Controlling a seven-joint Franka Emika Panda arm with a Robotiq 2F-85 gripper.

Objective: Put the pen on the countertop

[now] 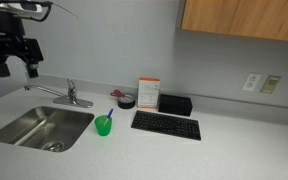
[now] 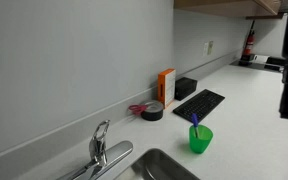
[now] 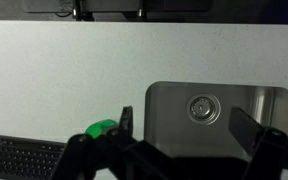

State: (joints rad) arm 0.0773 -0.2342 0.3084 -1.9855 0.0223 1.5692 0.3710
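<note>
In an exterior view the black gripper (image 1: 16, 66) hangs open at upper left, in an exterior view the thin blue-and-white pen (image 2: 194, 121) stands in a small green plastic cup (image 2: 200, 141) at lower right, and the wrist view shows the grey-white countertop (image 3: 74, 75) across the upper half.

The countertop (image 1: 234, 150) is smooth, matt; the sink (image 1: 24, 125) seemingly steel.

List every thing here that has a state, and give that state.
tool, open, holding nothing, up in the air
green cup, upright on the countertop
pen, standing in the green cup, not yet on the countertop
faucet, no water seen running
keyboard, flat on the countertop
</note>
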